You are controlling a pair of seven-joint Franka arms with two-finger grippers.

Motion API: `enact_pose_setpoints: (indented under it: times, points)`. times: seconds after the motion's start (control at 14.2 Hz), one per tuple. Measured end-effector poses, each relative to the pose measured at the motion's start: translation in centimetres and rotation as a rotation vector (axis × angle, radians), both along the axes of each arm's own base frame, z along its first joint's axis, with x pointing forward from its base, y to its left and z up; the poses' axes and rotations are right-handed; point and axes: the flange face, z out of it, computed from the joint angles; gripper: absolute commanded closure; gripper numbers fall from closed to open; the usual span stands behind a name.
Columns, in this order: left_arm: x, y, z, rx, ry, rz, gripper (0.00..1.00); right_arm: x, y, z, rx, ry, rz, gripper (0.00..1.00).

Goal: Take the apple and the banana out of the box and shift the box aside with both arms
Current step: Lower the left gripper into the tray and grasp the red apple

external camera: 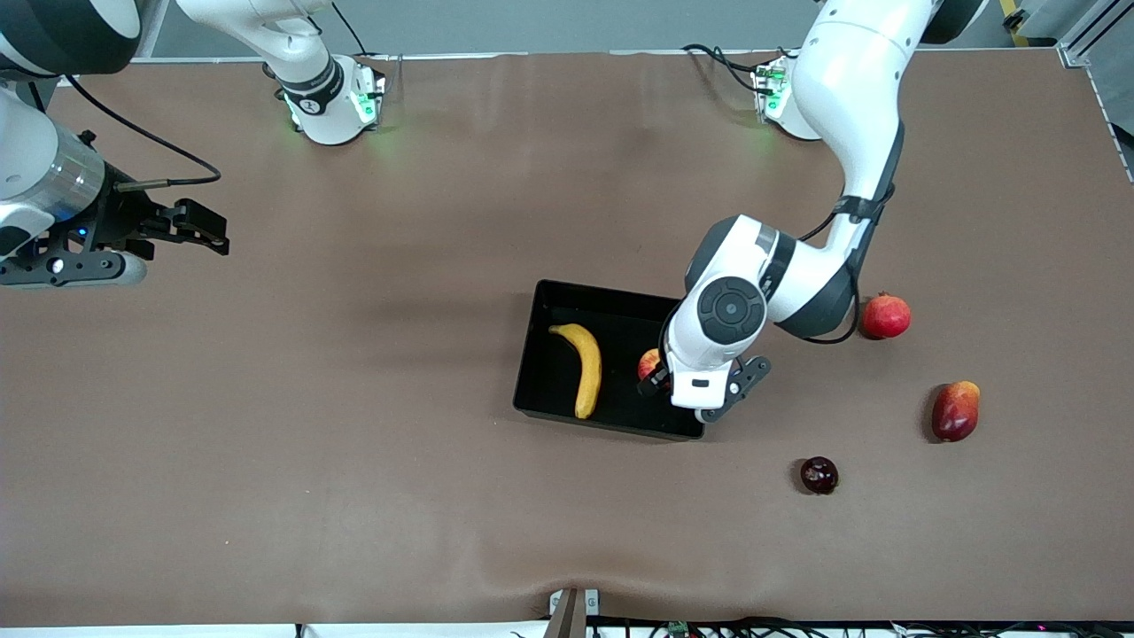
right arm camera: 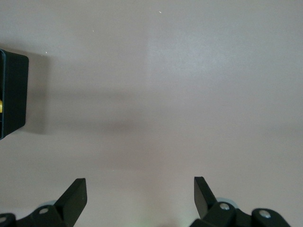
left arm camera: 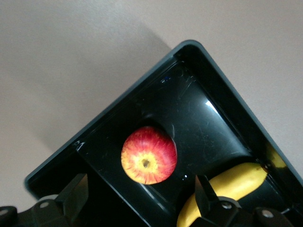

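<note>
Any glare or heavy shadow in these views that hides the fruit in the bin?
Left wrist view: bright glare streaks on the glossy bin floor, apple sharp and clear. Front view: the left arm partly hides the apple, banana clear. Right wrist view: only soft shadow bands on the table.

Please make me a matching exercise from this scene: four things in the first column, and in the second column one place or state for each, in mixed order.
Things:
1. banana
2. apple
3. pomegranate
4. right gripper

Places or states:
A. open, over bare table at the right arm's end
B. on the table outside the black bin, toward the left arm's end
C. in the bin, under the open left gripper
D. lying crosswise in the bin beside the apple

Pairs: 1-D, 2-C, 3-B, 4-A
</note>
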Motion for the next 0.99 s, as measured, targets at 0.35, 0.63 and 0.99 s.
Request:
enact_pose_setpoints:
  times: [0.35,0.63,0.99]
  points:
    - [-0.2,-1.2,-4.3,0.000,-0.004,-0.013,0.00,0.1,0.0,-0.2,-0.001,0.003,-0.001,0.00]
    - [-0.5,-1.1,-6.7,0.041,0.008,-0.034,0.00,0.2,0.0,-0.4,-0.001,0.006,-0.001,0.00]
    - [-1.0,-2.2,-8.4,0.041,-0.006,-0.021,0.00,0.4,0.0,-0.7,-0.002,0.012,-0.001,0.00]
